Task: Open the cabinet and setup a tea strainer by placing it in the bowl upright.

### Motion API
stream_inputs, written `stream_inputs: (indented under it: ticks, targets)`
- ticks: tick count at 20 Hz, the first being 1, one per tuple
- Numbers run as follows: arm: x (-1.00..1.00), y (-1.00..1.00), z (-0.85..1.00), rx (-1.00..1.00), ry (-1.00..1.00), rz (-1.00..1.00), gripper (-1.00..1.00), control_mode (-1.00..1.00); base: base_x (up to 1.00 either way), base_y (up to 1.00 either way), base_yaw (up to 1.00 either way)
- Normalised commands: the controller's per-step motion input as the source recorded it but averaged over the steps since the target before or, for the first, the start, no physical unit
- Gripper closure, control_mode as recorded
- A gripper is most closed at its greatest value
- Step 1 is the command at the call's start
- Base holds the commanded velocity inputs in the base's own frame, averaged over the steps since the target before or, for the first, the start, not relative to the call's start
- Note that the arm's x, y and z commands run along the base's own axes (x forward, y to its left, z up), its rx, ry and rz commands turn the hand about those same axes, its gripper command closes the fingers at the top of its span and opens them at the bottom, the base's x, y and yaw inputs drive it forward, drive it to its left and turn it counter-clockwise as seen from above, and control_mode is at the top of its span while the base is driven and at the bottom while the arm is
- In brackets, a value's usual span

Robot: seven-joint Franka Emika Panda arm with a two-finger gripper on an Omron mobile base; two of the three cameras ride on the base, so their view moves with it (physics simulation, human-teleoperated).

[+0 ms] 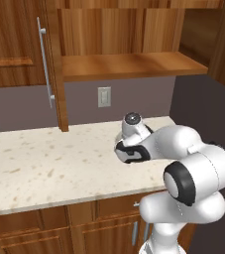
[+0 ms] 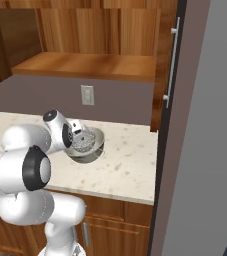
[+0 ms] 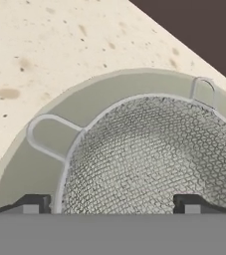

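Speckled cream stone forms the table (image 2: 125,170), and the bowl (image 2: 98,142) stands on it near its back edge. Directly above the bowl hangs the claw (image 3: 112,203), its two fingertips (image 3: 33,204) spread wide on either side of the mesh and gripping nothing. Inside the bowl sits the tea strainer (image 3: 154,159), mouth up, with its wire handle (image 3: 47,134) lying against the pale inner wall. Beyond the bowl, an outlet (image 2: 87,95) is on the grey wall. Above the bowl, the cabinet (image 2: 92,65) stands open, its door (image 2: 172,65) swung out.

Arm (image 2: 30,150) bent low, jaws spread wide
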Motion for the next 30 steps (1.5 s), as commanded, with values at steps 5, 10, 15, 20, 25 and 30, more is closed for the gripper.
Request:
stream_inputs:
  ticks: [5,10,15,20,25,30]
  targets:
    - [-0.07,0.00,0.22,0.06,0.00,0.00,-1.00,-1.00,0.00,0.00,0.00]
    - [-0.18,-0.02,0.27,0.05,0.00,0.00,-1.00,-1.00,0.00,0.00,0.00]
    - [-0.34,-0.08,0.43,0.04,0.01,-0.03,-1.00,-1.00,0.00,0.00,0.00]
    - [-0.38,-0.23,0.63,0.06,0.06,-0.12,-1.00,-1.00,0.00,0.00,0.00]
    - [-0.54,-0.24,0.88,0.12,0.12,-0.22,-1.00,-1.00,0.00,0.00,0.00]
    - [-0.69,-0.23,0.94,0.18,0.16,-0.29,-1.00,-1.00,0.00,0.00,0.00]
